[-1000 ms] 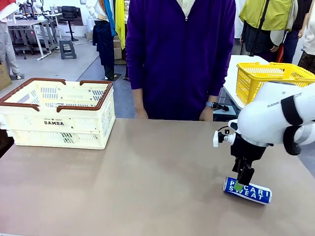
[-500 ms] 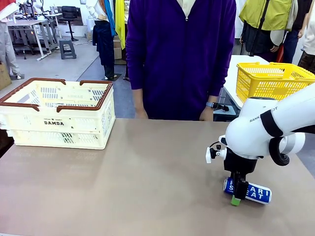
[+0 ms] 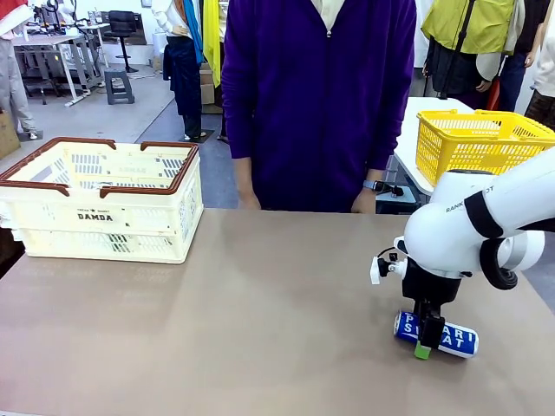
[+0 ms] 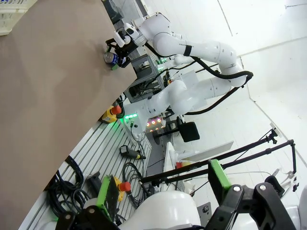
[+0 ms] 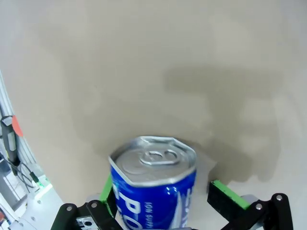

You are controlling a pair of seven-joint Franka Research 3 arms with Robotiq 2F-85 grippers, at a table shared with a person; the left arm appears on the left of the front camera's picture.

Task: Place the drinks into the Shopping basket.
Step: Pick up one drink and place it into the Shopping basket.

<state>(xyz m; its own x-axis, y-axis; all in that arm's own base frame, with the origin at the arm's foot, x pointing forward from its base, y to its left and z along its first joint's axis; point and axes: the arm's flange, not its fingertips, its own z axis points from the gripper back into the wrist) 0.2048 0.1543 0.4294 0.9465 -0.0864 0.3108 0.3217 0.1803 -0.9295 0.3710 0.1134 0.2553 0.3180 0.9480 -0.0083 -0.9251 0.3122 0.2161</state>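
While the jaws of the right gripper stand wide open astride the blue aluminium drink can printed POCARI SWEAT, one green pad at each flank and neither seen pressing in, nothing is gripped yet. Can lies on its side on the brown desk, near the robot's right front corner. Long axis runs roughly across the desk, left to right in the front view and a little skewed. Silver lid end with pull tab points toward the robot's left, the desk's middle; base end points toward the right edge. Jaws cross that axis near the lid end, so they should close on the round wall. Left gripper hangs off the desk's side, jaws fully spread, holding nothing. The cream-white slotted plastic shopping basket with dark brown rim sits at the far left, well apart from the can; no drink visible inside. Progress, by my reading: early. Approach done; grip, lift, carry across and release all remain.
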